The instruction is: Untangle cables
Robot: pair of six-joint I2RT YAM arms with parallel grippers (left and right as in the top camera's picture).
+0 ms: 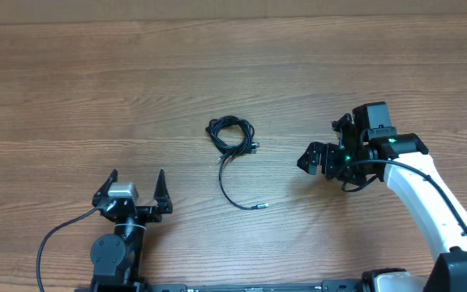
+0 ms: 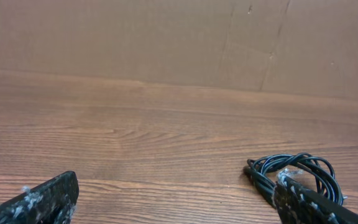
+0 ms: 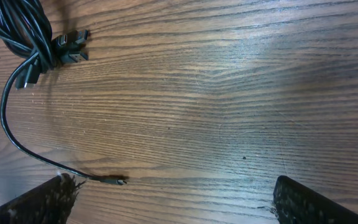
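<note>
Overhead view. Item: cables [image 1: 232, 135], thin black cord wound into a small tight coil, lying near the middle of the surface [image 1: 96, 81]. One loose tail [image 1: 227, 185] leaves the coil on its near side and curves toward the right, ending in a silvery plug tip [image 1: 258, 207]. More plug ends show in the right wrist view, bunched at the coil's edge [image 3: 70, 46].

Item: left fingers [image 1: 160, 182], spread wide, nothing between them, parked at the near edge well apart from the coil. In the left wrist view the coil [image 2: 303, 168] sits beyond the right-hand finger [image 2: 309, 205], with a cardboard wall [image 2: 166, 37] behind.

Item: right fingers [image 1: 308, 158], likewise spread fully and holding nothing, standing to the right of the coil and facing it. In the right wrist view the plug tip [image 3: 114, 180] lies just inside the left-hand finger [image 3: 42, 202].

Step in hand, as judged: first approach; no cord taken up yet.

Handling notes, as judged:
- The loose tail is the easiest hold; take it a little behind the plug, not on the metal.
- Come down low so the thin cord lands between the pads and does not slide out underneath.
- Hold the coil down with the other arm before pulling; unheld, the whole bundle will probably drag along.
- Pull slowly away from the coil; a fast pull may tighten the knot.
</note>
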